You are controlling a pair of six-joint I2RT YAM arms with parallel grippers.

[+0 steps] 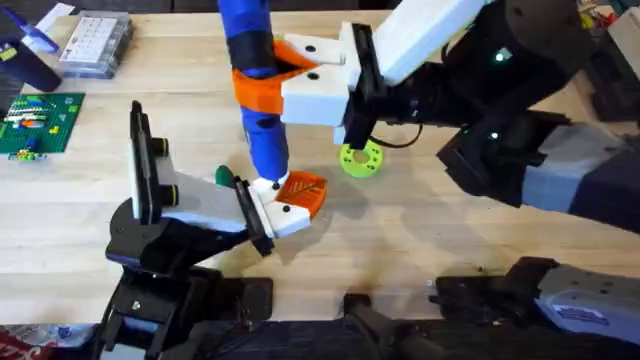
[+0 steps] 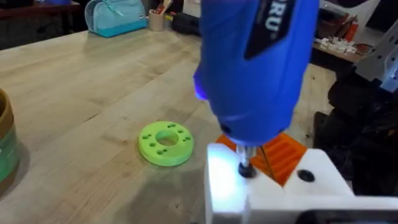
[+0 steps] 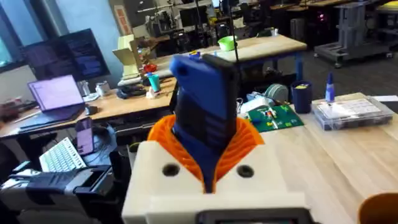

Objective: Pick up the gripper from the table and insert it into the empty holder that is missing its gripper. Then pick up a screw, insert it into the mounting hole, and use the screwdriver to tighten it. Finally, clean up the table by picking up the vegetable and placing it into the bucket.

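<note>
Table: pale wooden boards (image 1: 420, 250), smooth with visible grain and seams.
Screwdriver: a thick blue plastic cylinder (image 1: 258, 90) with a black band, standing nearly upright; its thin metal tip (image 2: 245, 163) points down onto the white block.
Right gripper: white blocky fingers with orange ribbed pads (image 1: 305, 75), closed around the screwdriver's body, which sits squarely between the jaws; the right wrist view shows the orange pads (image 3: 249, 140) wrapped on both sides of the blue barrel.
Holder: a white wedge-shaped plastic block (image 1: 285, 215) with small black round holes, at the end of the left arm, near the middle of the table.
Orange finger: a small ribbed orange triangle (image 1: 305, 190) seated against the white holder, just beside the screwdriver tip.
Left gripper: (image 1: 290, 200) its fingers are the white holder and orange piece; its jaws are shut.
Green disc: a flat lime-green ring (image 1: 361, 159) with small holes, lying on the wood near the holder.
Left wrist view: shows close up the metal tip meeting the white block, with a bright glow on the plastic beside it.
Overhead view: shows a clear plastic parts box (image 1: 95, 45) and a green toy-brick baseplate (image 1: 40, 122) at the table's far left.
Bucket: a tan curved rim (image 2: 6, 143) at the edge of the left wrist view, well apart from the disc.
</note>
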